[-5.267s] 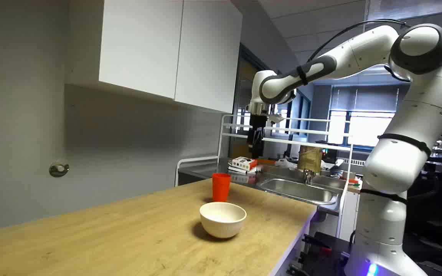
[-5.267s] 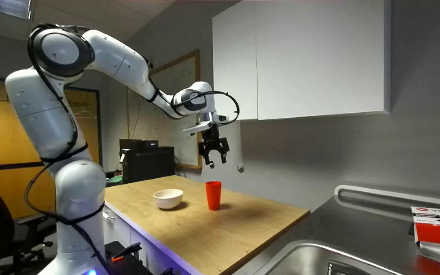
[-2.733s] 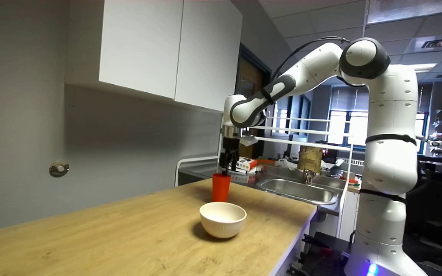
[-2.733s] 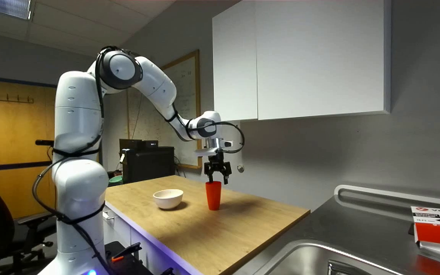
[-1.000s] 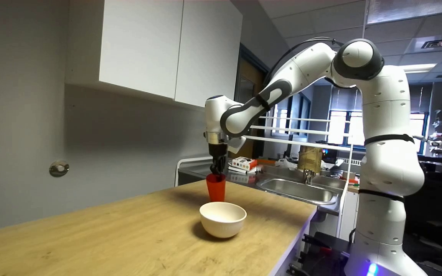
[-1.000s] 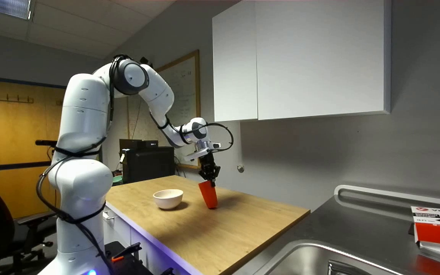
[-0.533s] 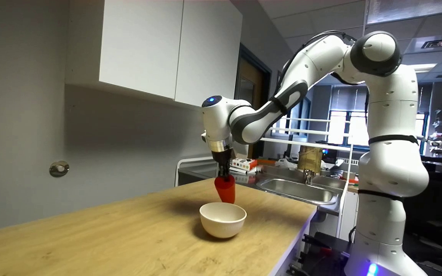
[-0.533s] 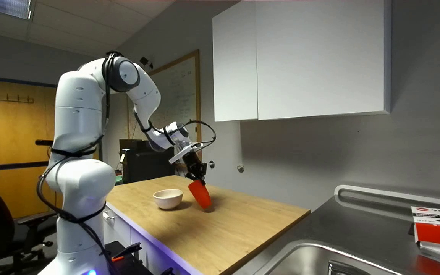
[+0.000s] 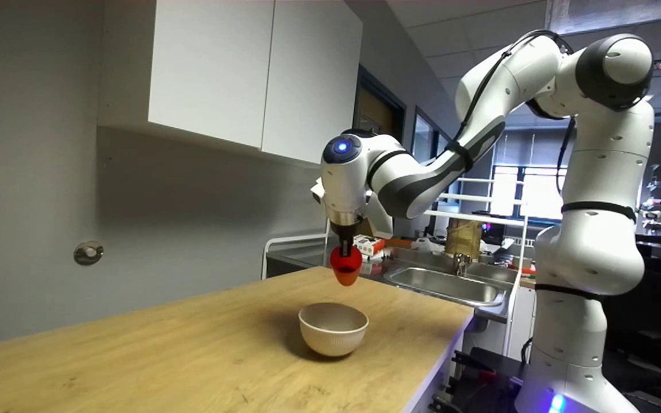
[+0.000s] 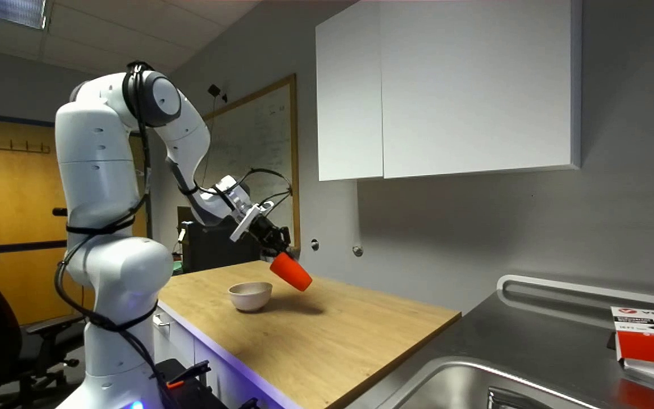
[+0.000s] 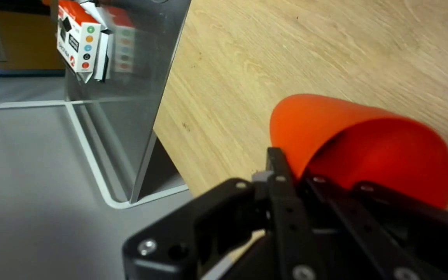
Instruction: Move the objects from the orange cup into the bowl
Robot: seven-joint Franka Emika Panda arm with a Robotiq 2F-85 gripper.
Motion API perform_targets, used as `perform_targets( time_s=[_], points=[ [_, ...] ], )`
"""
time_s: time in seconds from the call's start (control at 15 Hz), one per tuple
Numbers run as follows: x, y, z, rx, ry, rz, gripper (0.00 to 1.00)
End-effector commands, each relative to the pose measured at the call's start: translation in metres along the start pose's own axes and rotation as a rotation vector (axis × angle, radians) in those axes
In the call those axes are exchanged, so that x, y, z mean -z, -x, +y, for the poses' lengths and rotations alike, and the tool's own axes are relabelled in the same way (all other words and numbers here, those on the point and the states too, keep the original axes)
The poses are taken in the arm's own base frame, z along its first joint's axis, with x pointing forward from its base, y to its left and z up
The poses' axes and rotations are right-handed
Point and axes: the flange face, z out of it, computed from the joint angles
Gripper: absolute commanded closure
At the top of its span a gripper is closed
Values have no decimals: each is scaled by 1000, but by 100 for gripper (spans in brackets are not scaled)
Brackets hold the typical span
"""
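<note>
The orange cup (image 9: pixel 346 279) hangs above the wooden table in both exterior views. It is tilted, with its base pointing down and away from the bowl and its mouth leaning to the bowl's side. My gripper (image 11: pixel 297 175) is shut on the cup's wall at the rim, one finger (image 11: pixel 276 157) outside and one inside the mouth. In an exterior view the white bowl (image 10: pixel 250 299) stands upright just beside the raised cup (image 10: pixel 291 271), the two apart. The objects to be moved don't show in the exterior views; only part of the cup's red inside is visible in the wrist view.
A white wall cabinet (image 9: pixel 210 69) overhangs the back of the wooden table (image 9: pixel 193 344). Past the table's end are a sink (image 9: pixel 448 285), a white rack (image 9: pixel 284 240) and a red-and-white box (image 11: pixel 78 41) on the dark counter.
The gripper went from open above the upright cup to shut on its rim. It has since lifted the cup off the table, tilted it further and brought it closer to the bowl.
</note>
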Motion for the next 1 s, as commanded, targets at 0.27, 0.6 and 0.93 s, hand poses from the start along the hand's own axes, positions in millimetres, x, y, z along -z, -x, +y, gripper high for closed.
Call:
perform_targets(
  time_s=[0.27,0.6,0.93],
  points=[
    [42,3,-62,8,179,102,99],
    [38,-5,-101,-72,308,132,99],
    [23,-12,-127,-230,466,168,99]
  ],
)
